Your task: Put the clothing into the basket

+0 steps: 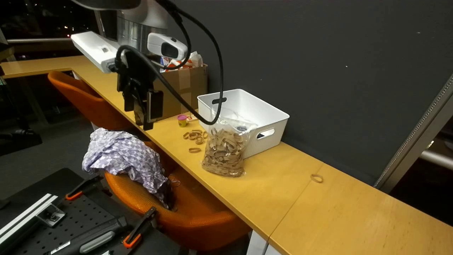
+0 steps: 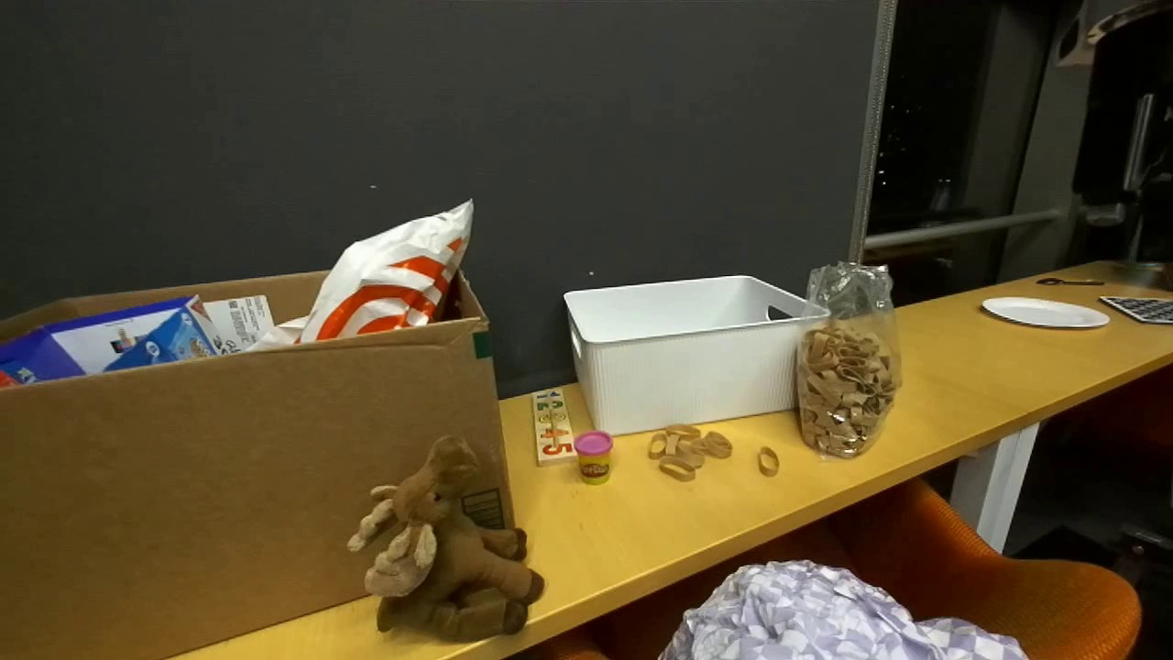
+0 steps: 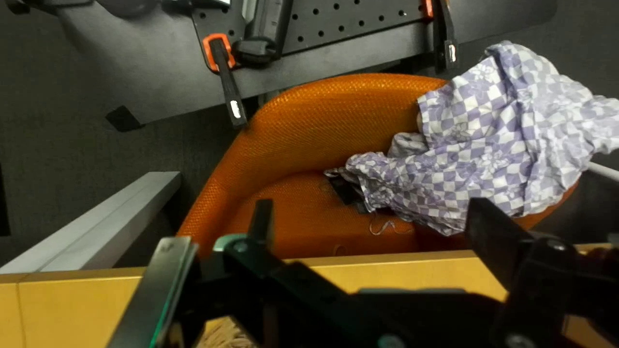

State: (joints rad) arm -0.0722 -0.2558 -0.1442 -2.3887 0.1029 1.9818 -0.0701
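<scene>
The clothing is a crumpled purple-and-white checked cloth (image 1: 124, 152) draped over the back and seat of an orange chair. It also shows in an exterior view (image 2: 816, 614) and in the wrist view (image 3: 483, 150), right of centre. The basket is a white plastic bin (image 1: 262, 144) on the yellow table against the dark wall, also in an exterior view (image 2: 696, 380). Something pale and dark shows inside it, partly hidden. My gripper (image 1: 141, 120) hangs above the table's chair-side edge, apart from the cloth. In the wrist view its fingers (image 3: 372, 205) are wide apart with nothing between them.
A clear bag of tan bands (image 1: 224, 154) stands against the bin, with loose bands near it. A cardboard box (image 2: 247, 486), a plush moose (image 2: 449, 550) and a small tub (image 2: 595, 458) stand beyond. The orange chair (image 1: 198, 219) sits between the table and a black clamped platform (image 1: 81, 212).
</scene>
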